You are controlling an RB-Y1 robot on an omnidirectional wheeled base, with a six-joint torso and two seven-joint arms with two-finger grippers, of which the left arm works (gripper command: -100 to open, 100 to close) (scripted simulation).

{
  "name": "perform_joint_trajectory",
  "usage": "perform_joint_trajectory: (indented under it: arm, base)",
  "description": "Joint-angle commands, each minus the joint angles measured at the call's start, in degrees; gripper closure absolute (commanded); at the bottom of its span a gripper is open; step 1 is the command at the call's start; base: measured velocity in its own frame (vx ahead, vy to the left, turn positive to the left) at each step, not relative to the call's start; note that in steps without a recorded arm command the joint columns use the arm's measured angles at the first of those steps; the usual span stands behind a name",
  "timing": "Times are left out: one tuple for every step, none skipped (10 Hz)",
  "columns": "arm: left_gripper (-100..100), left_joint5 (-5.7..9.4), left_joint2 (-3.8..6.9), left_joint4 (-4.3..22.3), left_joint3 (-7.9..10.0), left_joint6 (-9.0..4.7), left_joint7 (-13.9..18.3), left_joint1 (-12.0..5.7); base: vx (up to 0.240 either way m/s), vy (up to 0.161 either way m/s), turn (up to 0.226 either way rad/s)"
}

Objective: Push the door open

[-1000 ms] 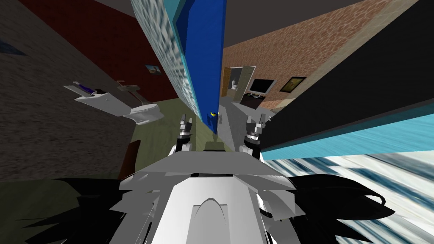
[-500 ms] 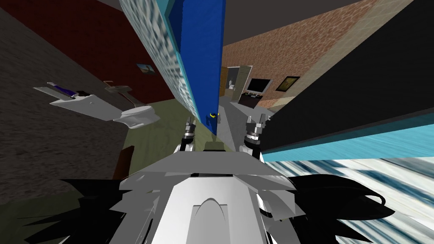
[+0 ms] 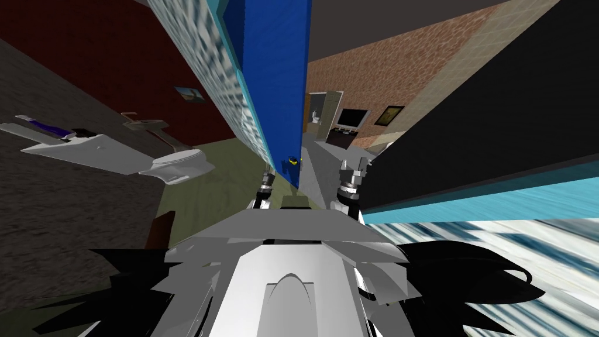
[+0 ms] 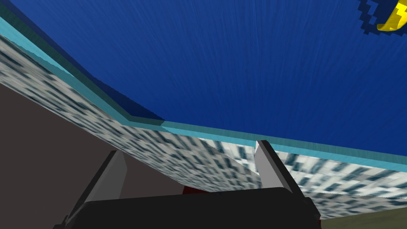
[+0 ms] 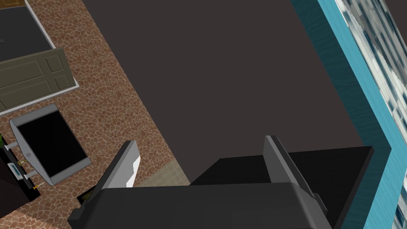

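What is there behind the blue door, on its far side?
Past the blue door: a brick-patterned wall with a dark screen and a framed picture, and an open doorway beside them. The door's far face is hidden; it stands nearly edge-on.

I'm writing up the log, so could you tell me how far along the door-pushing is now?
Done: the blue door already stands ajar, a screen showing through the gap past its edge. In hand: the left gripper, open, is close to the door's blue face near the yellow handle; I cannot tell whether it touches. The right gripper hangs open by the gap. Left: swinging the door wider.
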Motion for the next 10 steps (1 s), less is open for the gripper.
perform_joint_trajectory:
  arm:
    - [-100, 0.03, 0.30, 2.86, -0.81, -0.67, 0.03, -1.00]
    - [-100, -0.01, 0.40, 4.25, -1.39, -1.04, -0.02, -1.46]
    - [-100, -0.04, 0.50, 5.93, -1.97, -1.42, -0.07, -1.92]
    - [-100, -0.07, 0.58, 7.73, -2.56, -1.80, -0.12, -2.38]
    - [-100, -0.07, 0.58, 7.87, -2.56, -1.80, -0.12, -2.38]
    - [-100, -0.10, 0.66, 9.53, -3.14, -2.18, -0.16, -2.84]
    - [-100, -0.14, 0.74, 11.18, -3.73, -2.56, -0.21, -3.30]
    - [-100, -0.17, 0.81, 12.84, -4.31, -2.93, -0.26, -3.76]
    - [-100, -0.20, 0.86, 14.44, -4.88, -3.30, -0.31, -4.21]
    - [-100, -0.23, 0.92, 16.06, -5.45, -3.67, -0.35, -4.65]
  base:
    - [0.089, 0.072, -0.110]
    - [0.080, 0.077, -0.097]
    - [0.076, 0.084, -0.120]
    - [0.071, 0.088, -0.102]
    - [0.048, 0.053, -0.036]
    - [0.046, 0.040, -0.072]
    - [0.062, 0.065, -0.124]
    - [0.080, 0.075, -0.102]
    - [0.095, 0.076, -0.092]
    - [0.087, 0.081, -0.119]
